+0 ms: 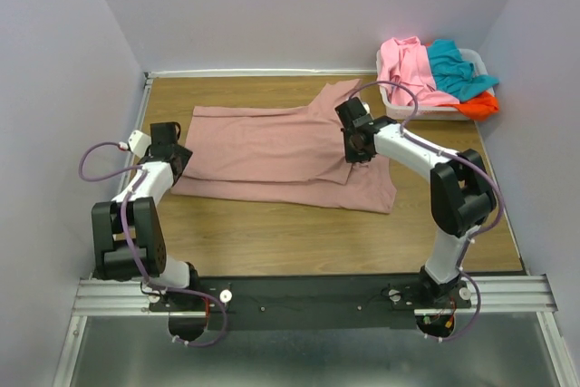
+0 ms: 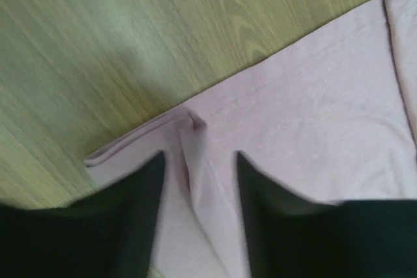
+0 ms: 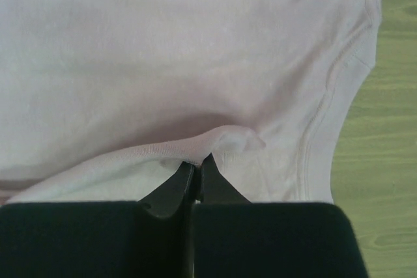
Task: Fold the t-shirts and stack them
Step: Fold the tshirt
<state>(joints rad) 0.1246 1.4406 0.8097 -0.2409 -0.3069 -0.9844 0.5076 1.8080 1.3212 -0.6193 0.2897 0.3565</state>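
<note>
Roughly speaking, the job looks to be in its early part. The table [image 1: 272,242] carries one mauve-pink t-shirt [image 1: 263,147], spread flat with its long side running left to right. An upper layer seems to lie over a lower one that peeks out along the near edge, so a first lengthwise fold is probably made. It is not yet a compact packet, and no stack shows anywhere.

Beyond that shirt's far right corner stands the white basket [image 1: 424,114]. It holds a bright pink tee [image 1: 408,65], a teal tee [image 1: 458,74] and an orange-red tee [image 1: 480,104], all crumpled and unfolded. By that reckoning three garments remain untouched and the first is only partly done.

At the mauve-pink shirt's left end, the left gripper [image 2: 199,161] hangs with its fingers apart, straddling a small tuck in the hem near the corner. Whether the tips press the cloth cannot be told.

Over the shirt's right part, the right gripper [image 3: 197,164] has its fingers pressed together on a raised pinch of the fabric's folded edge, not far from the sleeve seam.
</note>
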